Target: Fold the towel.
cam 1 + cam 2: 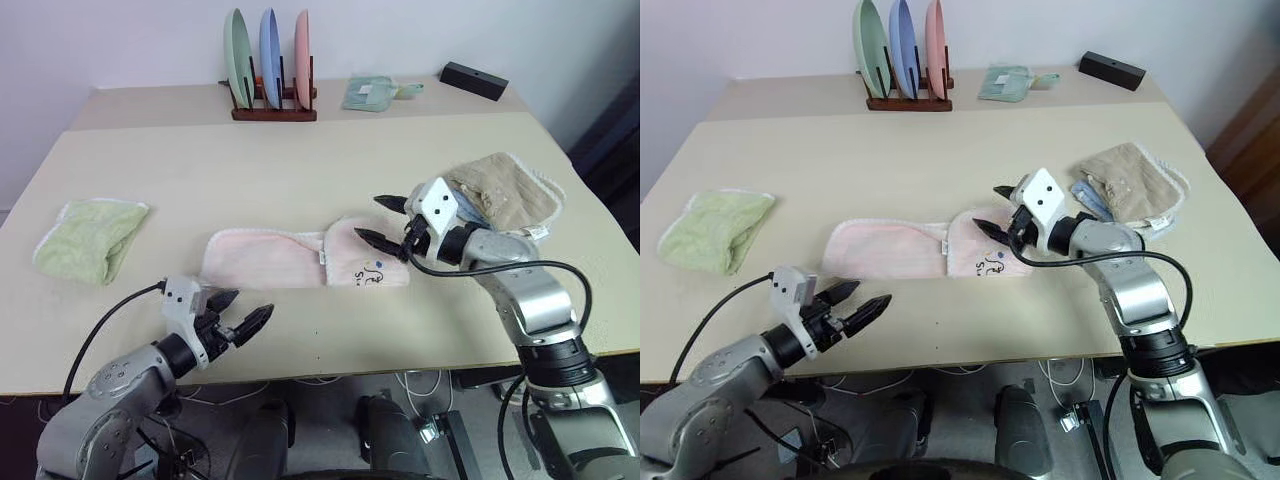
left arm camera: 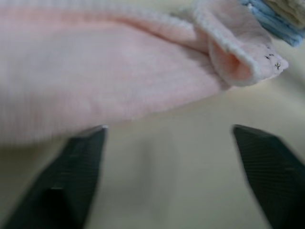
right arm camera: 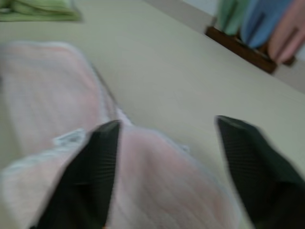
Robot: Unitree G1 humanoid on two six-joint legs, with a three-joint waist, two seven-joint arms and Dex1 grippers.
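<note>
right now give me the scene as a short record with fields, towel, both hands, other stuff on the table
towel: pink towel lies on the table, folded into a long strip, logo end on the robot's right
left hand: left hand open, empty, near the table's front edge, short of the towel
right hand: right hand open, empty, over the towel's logo end
other cloths: green towel far left; beige towel far right
back of table: plate rack, black box

- Towel (image 1: 300, 259) mid-table (image 1: 300, 170), between the other two towels.
- Left: green towel (image 1: 88, 238).
- Right: beige towel (image 1: 503, 190).
- Behind: plate rack (image 1: 272, 108).
</note>
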